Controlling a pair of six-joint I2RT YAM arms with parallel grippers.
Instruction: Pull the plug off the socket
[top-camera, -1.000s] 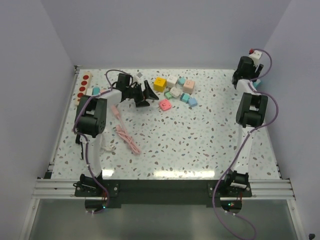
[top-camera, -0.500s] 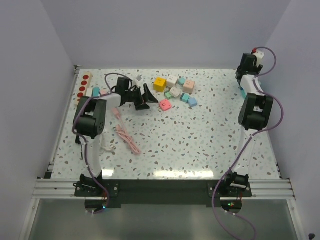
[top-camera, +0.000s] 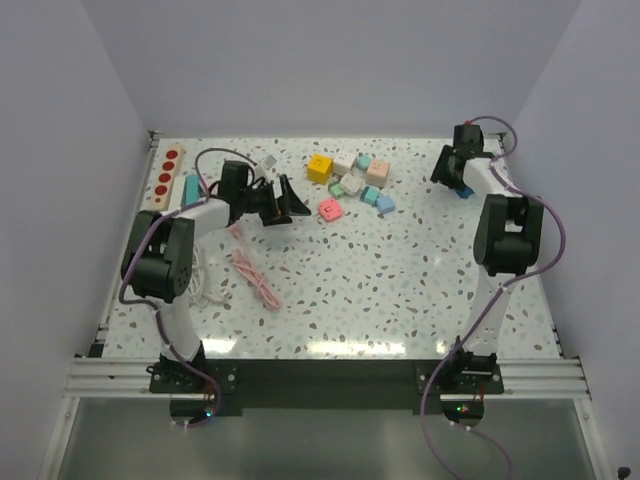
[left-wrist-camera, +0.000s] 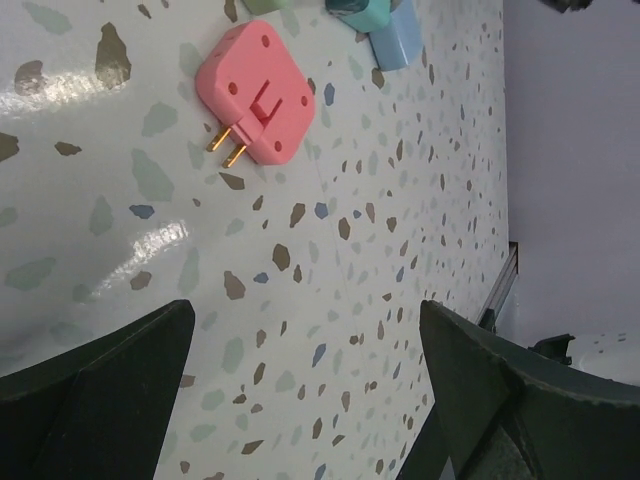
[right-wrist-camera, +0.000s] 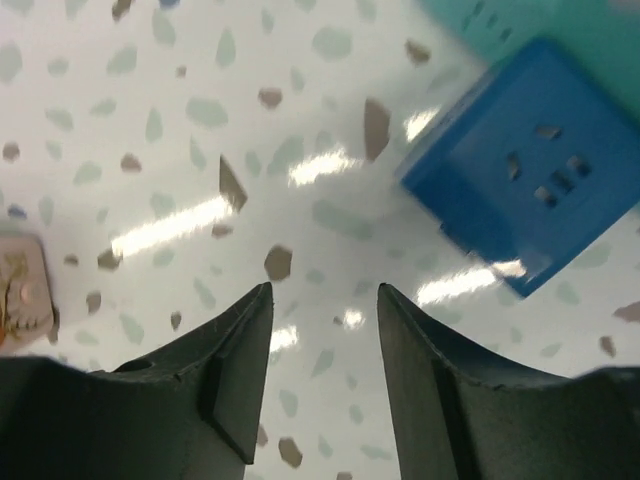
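Speckled terrazzo desk (top-camera: 400, 290), glossy; plain pale lilac walls (top-camera: 330, 70) rise behind it and at both its sides, an aluminium rail (top-camera: 330, 374) lines its near edge, glare (top-camera: 370, 346) streaks just inside that edge.

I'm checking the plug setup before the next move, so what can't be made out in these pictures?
Top view: blue socket mostly hidden under the right claw.
Right wrist view: teal piece blurred, cut off by the top edge.
Top view: coloured blocks too small to tell plugs from sockets.
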